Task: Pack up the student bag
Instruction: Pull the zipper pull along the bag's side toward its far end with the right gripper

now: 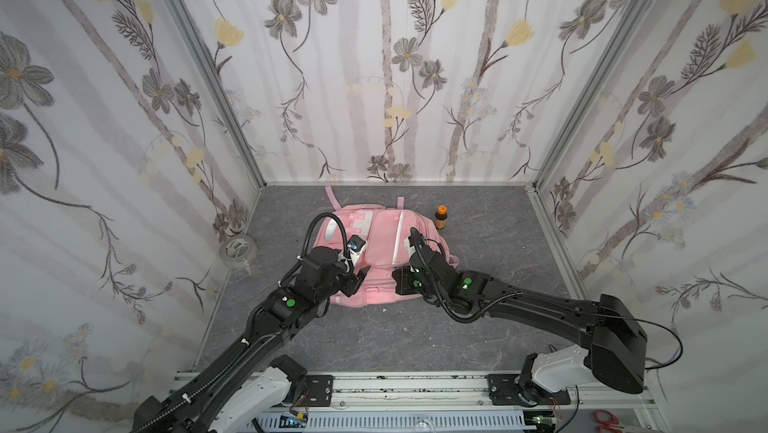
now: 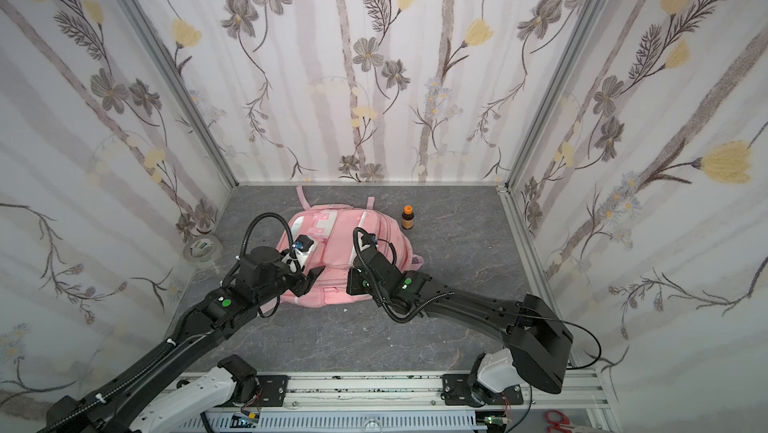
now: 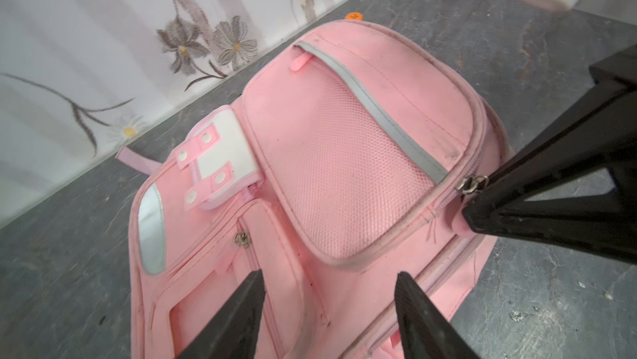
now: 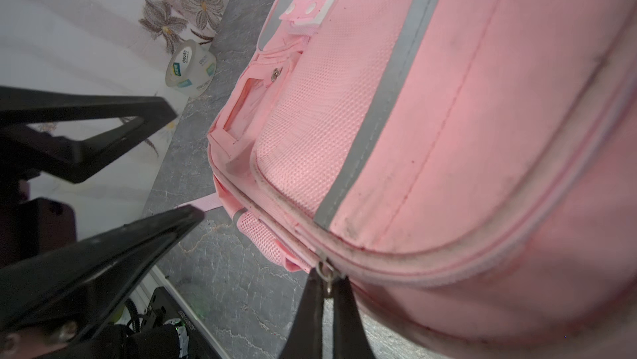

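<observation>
The student bag (image 1: 382, 244) is a pink backpack lying flat mid-table, seen in both top views and filling both wrist views (image 3: 344, 167) (image 4: 448, 133). My right gripper (image 4: 328, 279) is shut on a metal zipper pull (image 4: 325, 271) at the bag's near edge. The left wrist view shows its black fingers (image 3: 517, 209) clamped there from the side. My left gripper (image 3: 330, 274) hovers open over the bag's near-left front pockets with nothing between its fingers. In a top view it sits at the bag's near-left corner (image 1: 357, 281).
A small brown bottle with an orange cap (image 1: 441, 218) stands just right of the bag's far end. A roll of clear tape (image 1: 237, 250) lies by the left wall. Floral walls close in three sides. Red scissors (image 1: 606, 420) lie beyond the front rail.
</observation>
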Controlling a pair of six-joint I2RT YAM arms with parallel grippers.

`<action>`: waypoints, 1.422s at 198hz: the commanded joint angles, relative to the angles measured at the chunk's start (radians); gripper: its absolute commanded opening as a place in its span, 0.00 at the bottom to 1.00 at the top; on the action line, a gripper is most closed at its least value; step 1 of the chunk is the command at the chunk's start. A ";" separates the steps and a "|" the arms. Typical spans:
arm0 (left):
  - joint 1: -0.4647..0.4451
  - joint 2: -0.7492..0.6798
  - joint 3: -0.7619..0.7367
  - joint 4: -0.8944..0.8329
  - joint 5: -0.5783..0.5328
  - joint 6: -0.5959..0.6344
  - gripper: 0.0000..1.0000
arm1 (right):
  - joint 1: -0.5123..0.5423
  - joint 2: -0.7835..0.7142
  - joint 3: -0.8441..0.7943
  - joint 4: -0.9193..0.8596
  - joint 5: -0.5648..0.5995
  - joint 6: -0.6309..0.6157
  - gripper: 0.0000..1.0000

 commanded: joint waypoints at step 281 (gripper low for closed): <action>0.149 -0.061 -0.057 0.053 0.166 0.283 0.00 | -0.259 -0.145 -0.006 -0.226 -0.173 -0.244 0.00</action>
